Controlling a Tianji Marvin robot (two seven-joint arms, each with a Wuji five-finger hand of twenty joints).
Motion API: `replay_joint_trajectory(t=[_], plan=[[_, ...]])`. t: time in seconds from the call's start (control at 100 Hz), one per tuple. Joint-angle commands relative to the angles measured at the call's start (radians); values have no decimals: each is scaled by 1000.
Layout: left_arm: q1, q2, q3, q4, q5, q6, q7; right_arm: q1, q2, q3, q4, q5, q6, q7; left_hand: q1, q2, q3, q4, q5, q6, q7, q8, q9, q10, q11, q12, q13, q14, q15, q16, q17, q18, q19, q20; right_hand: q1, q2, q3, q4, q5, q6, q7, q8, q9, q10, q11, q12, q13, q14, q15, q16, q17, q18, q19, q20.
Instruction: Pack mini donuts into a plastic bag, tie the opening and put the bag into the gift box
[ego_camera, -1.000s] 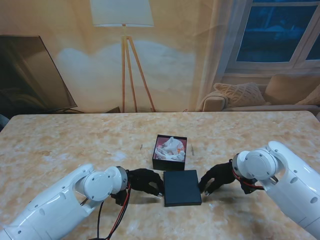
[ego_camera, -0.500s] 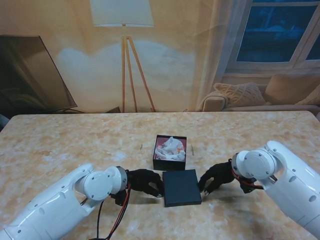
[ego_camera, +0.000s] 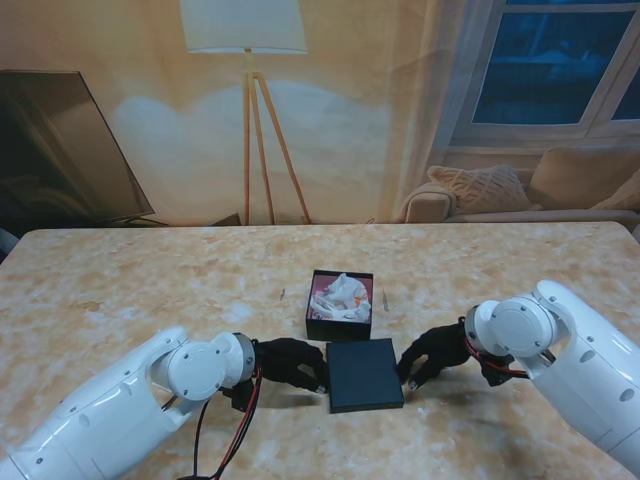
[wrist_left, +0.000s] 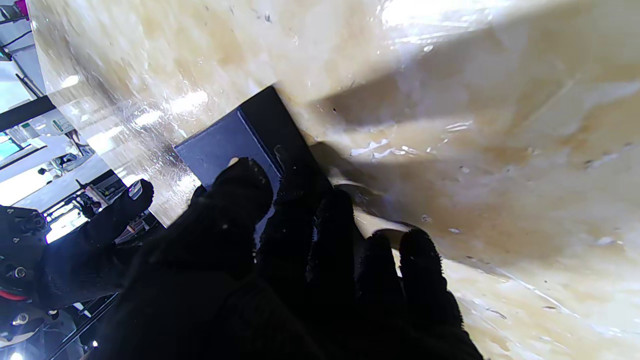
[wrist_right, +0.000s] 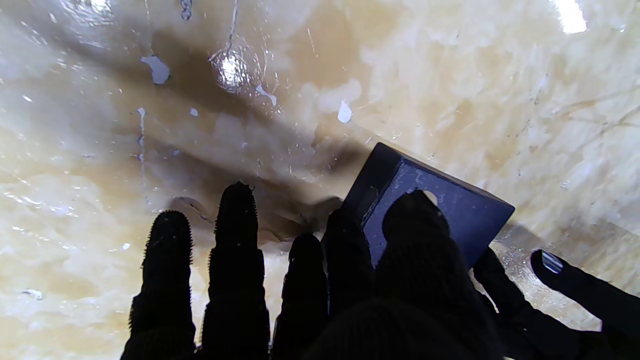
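Note:
The black gift box (ego_camera: 320, 327) stands open in the middle of the table, with a tied clear bag of pink donuts (ego_camera: 342, 294) inside it. Nearer to me lies its flat black lid (ego_camera: 365, 375) (wrist_left: 220, 145) (wrist_right: 450, 210). My left hand (ego_camera: 290, 362) (wrist_left: 280, 260) grips the lid's left edge, thumb and fingers against the side. At the lid's right edge my right hand (ego_camera: 432, 355) (wrist_right: 350, 280) does the same. Each wrist view also shows the other hand's fingertips beyond the lid.
Two thin short sticks or ties lie on the marble table, one (ego_camera: 385, 298) right of the box and one (ego_camera: 283, 294) left of it. The table's far edge (ego_camera: 320, 228) runs under a backdrop of a lamp and sofa.
The right hand has stayed at the lid's right edge. The lid, the box and the left hand have barely moved.

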Motion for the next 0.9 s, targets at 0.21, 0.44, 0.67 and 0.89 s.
replay_joint_trajectory(t=[0.21,0.44,0.67,0.89], plan=[[59,-12,-3,38,-34,27,-22,-38,-10,3,18,30,-21,6,-33,5,54,22,-45,-26,-60,-38,-51,-38,-35,-24,77,125,97,35,75,217,-22,-56,73,4,6,25,-28,-68,-36,-13,3,-6,-10,3,-102,26,-354,-153,5,3,3,-2],[64,-14,-11,37,-47,35,-22,-32,-11,-8,26,14,-30,-5,-17,-19,52,-18,-6,-21,-9,11,-47,-38,-33,-23,75,124,96,37,72,216,-20,-54,71,-6,-1,20,27,-65,-2,0,-9,8,-14,-1,-105,32,-355,-154,6,2,5,-3],[66,-10,-13,33,-46,45,-33,-3,-8,-50,35,-13,-23,4,-14,-14,42,-17,-6,-24,-18,15,-54,-41,-37,-25,69,122,93,35,69,215,-24,-56,63,-11,-7,17,109,-79,50,22,-23,15,-14,-7,-114,29,-359,-157,4,-1,6,-5],[63,-10,-10,34,-48,48,-37,3,-5,-61,31,-33,-25,13,-2,-17,27,-23,10,-17,-11,27,-55,-40,-37,-26,67,123,93,35,68,214,-25,-57,69,-16,-18,1,85,-115,144,-61,-38,25,-8,-18,-119,31,-360,-162,2,-3,7,-10]])
